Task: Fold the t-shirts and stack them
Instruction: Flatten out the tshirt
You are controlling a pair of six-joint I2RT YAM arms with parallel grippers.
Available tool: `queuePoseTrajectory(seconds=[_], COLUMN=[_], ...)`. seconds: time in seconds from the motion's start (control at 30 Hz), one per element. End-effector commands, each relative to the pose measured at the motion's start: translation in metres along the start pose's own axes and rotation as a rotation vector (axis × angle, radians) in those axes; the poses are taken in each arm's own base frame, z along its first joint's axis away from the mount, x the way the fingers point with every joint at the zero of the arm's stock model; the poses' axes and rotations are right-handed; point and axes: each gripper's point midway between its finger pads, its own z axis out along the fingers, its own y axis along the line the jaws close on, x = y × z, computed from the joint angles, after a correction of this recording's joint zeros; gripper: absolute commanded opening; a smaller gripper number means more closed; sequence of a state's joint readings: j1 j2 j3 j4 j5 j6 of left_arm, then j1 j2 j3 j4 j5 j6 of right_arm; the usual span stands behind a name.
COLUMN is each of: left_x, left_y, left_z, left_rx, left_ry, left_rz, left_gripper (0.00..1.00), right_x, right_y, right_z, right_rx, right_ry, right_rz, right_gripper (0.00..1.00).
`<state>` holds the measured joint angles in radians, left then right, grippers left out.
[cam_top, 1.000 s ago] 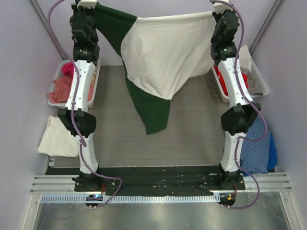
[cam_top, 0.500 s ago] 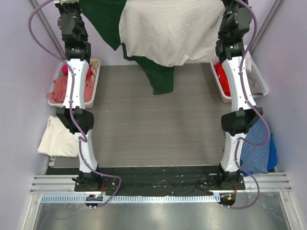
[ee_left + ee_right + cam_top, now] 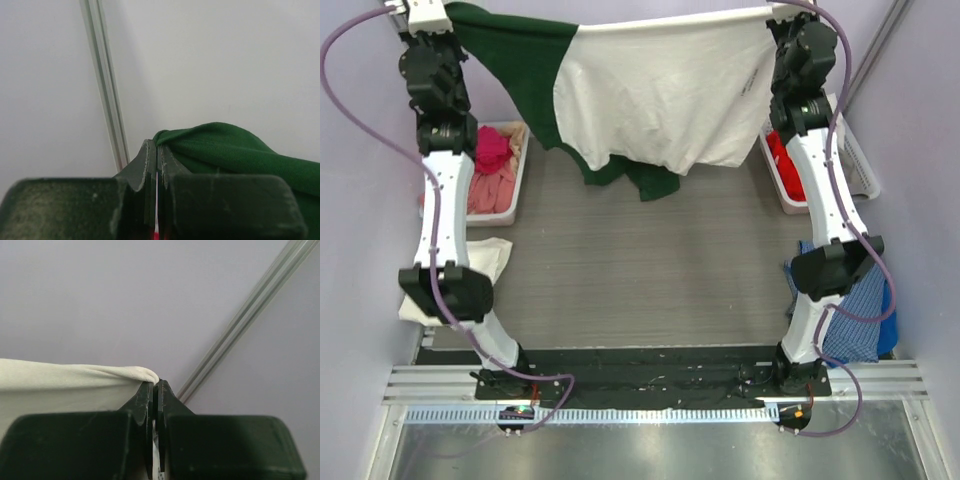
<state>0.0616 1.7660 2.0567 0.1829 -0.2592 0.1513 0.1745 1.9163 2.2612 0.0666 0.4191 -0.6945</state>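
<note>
Well, you are only at the start of this job. Your left gripper (image 3: 157,150) has its fingers pinched tight on a bunched dark green corner of the soft t-shirt (image 3: 515,70), up in the upper left of the top view. Your right gripper (image 3: 155,387) has its fingers pinched tight on a plain cream corner of the same t-shirt (image 3: 660,95), in the upper right.

The green and cream shirt hangs like one long sheet across the top of the frame, high over the grey striped table (image 3: 620,270). The cream part is joined to the green part. The low end of the green part hangs down near the far end of the table, and I cannot tell if it touches.

Nothing is folded yet, and I see no stack anywhere. A pale crumpled cloth (image 3: 470,265) lies at the left edge of the frame, beside your left arm. It may be one more shirt, but I see no print on it.

I think you must first lay this shirt flat. Then it needs folding and piling up. So nearly all the work is left.
</note>
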Motion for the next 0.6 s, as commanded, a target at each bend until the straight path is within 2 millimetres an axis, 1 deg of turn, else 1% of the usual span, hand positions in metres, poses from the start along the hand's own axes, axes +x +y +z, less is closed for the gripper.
queuePoseTrajectory(seconds=[0.0, 0.03, 0.07, 0.1, 0.13, 0.17, 0.2, 0.23, 0.27, 0.3, 0.33, 0.37, 0.4, 0.43, 0.47, 0.5, 0.53, 0.57], left_x=[-0.084, -0.088, -0.106, -0.107, -0.101, -0.101, -0.112, -0.114, -0.107, -0.118, -0.117, -0.110, -0.106, -0.103, -0.098, -0.096, -0.089, -0.088], left_y=[0.045, 0.045, 0.052, 0.053, 0.053, 0.053, 0.058, 0.059, 0.054, 0.057, 0.056, 0.052, 0.053, 0.054, 0.054, 0.057, 0.056, 0.056], left_z=[-0.059, -0.068, -0.089, -0.100, -0.111, -0.123, -0.144, -0.156, -0.167, -0.186, -0.194, -0.199, -0.204, -0.205, -0.204, -0.202, -0.199, -0.194], left_rx=[-0.011, 0.007, 0.012, 0.024, 0.037, 0.053, 0.062, 0.071, 0.110, 0.124, 0.140, 0.161, 0.161, 0.157, 0.155, 0.136, 0.132, 0.124], left_ry=[-0.041, -0.036, -0.053, -0.031, 0.011, 0.027, 0.035, 0.046, 0.069, 0.056, 0.061, 0.080, 0.103, 0.114, 0.126, 0.126, 0.132, 0.127], left_rz=[-0.030, -0.027, -0.031, -0.027, -0.023, -0.020, -0.026, -0.028, -0.033, -0.037, -0.044, -0.042, -0.040, -0.035, -0.027, -0.025, -0.025, -0.024], left_gripper=[0.00, 0.00, 0.00, 0.00, 0.00, 0.00, 0.00, 0.00, 0.00, 0.00, 0.00, 0.00, 0.00, 0.00, 0.00, 0.00, 0.00, 0.00], right_x=[-0.039, -0.040, -0.034, -0.043, -0.049, -0.043, -0.043, -0.054, -0.053, -0.050, -0.056, -0.054, -0.047, -0.047, -0.043, -0.038, -0.036, -0.035], right_y=[-0.087, -0.084, -0.080, -0.087, -0.089, -0.087, -0.087, -0.102, -0.102, -0.101, -0.112, -0.114, -0.111, -0.113, -0.113, -0.109, -0.107, -0.105], right_z=[-0.065, -0.074, -0.087, -0.104, -0.115, -0.128, -0.136, -0.153, -0.164, -0.171, -0.184, -0.189, -0.191, -0.196, -0.196, -0.196, -0.194, -0.191], right_rx=[0.064, 0.026, -0.024, -0.043, -0.072, -0.115, -0.138, -0.135, -0.167, -0.184, -0.181, -0.182, -0.190, -0.187, -0.181, -0.185, -0.185, -0.181], right_ry=[0.066, 0.078, 0.125, 0.121, 0.116, 0.152, 0.161, 0.140, 0.147, 0.156, 0.138, 0.142, 0.159, 0.157, 0.166, 0.177, 0.182, 0.177], right_rz=[0.110, 0.116, 0.101, 0.122, 0.159, 0.161, 0.171, 0.206, 0.205, 0.201, 0.210, 0.207, 0.198, 0.197, 0.189, 0.184, 0.180, 0.175], right_gripper=[0.01, 0.01, 0.01, 0.01, 0.01, 0.01, 0.01, 0.01, 0.01, 0.01, 0.01, 0.01, 0.01, 0.01, 0.01, 0.01, 0.01, 0.01])
